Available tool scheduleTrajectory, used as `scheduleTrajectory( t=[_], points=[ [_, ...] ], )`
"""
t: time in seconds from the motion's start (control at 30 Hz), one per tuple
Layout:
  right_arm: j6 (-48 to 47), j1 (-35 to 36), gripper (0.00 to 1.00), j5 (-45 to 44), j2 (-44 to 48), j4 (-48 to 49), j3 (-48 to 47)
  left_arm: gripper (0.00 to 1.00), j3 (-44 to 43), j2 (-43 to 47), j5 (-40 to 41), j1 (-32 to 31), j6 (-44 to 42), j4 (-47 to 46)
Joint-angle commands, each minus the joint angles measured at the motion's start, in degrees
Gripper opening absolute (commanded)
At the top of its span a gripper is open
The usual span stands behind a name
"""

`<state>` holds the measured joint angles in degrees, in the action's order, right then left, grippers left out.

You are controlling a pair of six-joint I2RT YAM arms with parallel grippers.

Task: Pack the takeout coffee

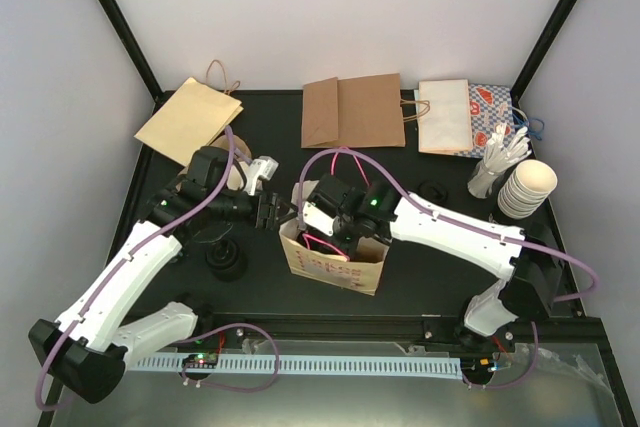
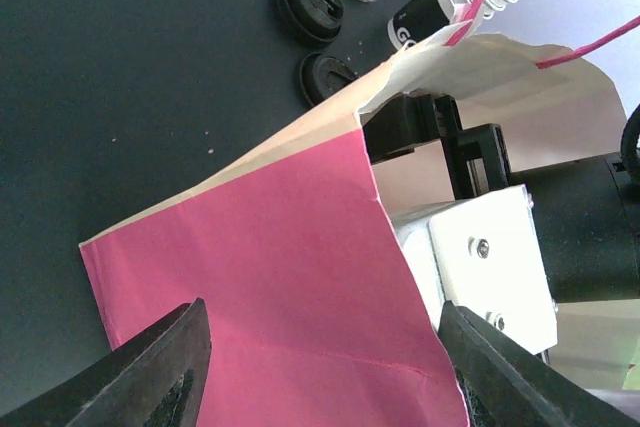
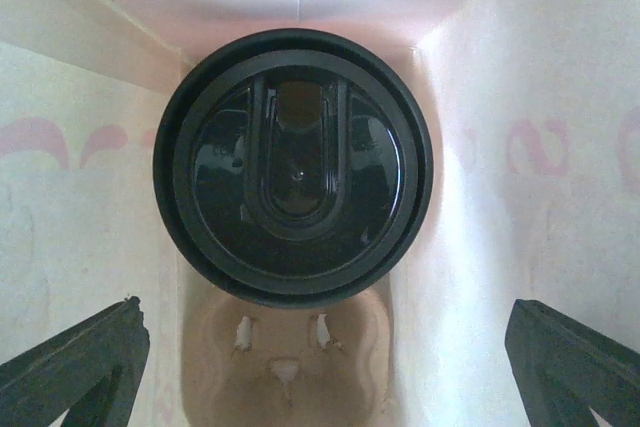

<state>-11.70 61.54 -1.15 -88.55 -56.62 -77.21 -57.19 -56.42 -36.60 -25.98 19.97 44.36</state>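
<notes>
Takeout coffee is sitting down inside the open paper bag at the middle of the surface. It is showing from above only as a black lid, with the cup body hiding under it, so wall and print can't be checked. A pulp carrier is lying on the bag floor just beside it; whether the cup is sitting in a carrier well, can't tell. Right gripper is hanging inside the bag over the lid, fingers spread wide and holding nothing. Left gripper is sitting at the bag's left upper edge, fingers apart with the pink bag wall between them; contact can't tell. Handling, as a judgement: the paper cup is looking light and thin-walled, likely denting under a hard squeeze, and spilling if it has liquid in it and gets tipped. The lid is looking like smooth, slick plastic, probably only pressed on, so lifting by it is risking a pop-off. The best hold is probably around the side wall just under the rim, where the roll is stiffening it, with a gentle squeeze and the cup upright. The bag walls are crowding close on both sides, leaving little room for fingers. The bag itself is looking soft and floppy, so the top edge is probably needing support.
</notes>
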Motion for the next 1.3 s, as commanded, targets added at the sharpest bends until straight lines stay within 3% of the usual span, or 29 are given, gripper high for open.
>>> scheduleTrajectory(
  t=[0.0,0.6,1.03,1.17,1.27],
  points=[
    [1.55,0.16,1.00,-0.52,5.00,2.72,-0.40,0.63,-0.48,-0.89,2.92,-0.38,-2.63,3.59],
    [3.48,0.16,1.00,-1.93,15.02,7.04,2.02,0.63,-1.31,-1.44,3.93,-1.34,-2.39,4.16],
    [8.49,0.07,1.00,-3.84,26.37,12.08,-3.32,0.63,-8.46,-4.65,5.58,-5.14,-1.52,4.74],
    [10.57,-0.02,1.00,-1.45,27.02,10.52,-4.78,0.64,-10.97,-5.91,6.81,-6.53,-1.12,4.63],
    [14.02,-0.14,1.00,-5.14,25.77,6.91,-6.86,0.64,-11.90,-6.98,7.19,-7.32,-0.68,4.23]
  ],
)
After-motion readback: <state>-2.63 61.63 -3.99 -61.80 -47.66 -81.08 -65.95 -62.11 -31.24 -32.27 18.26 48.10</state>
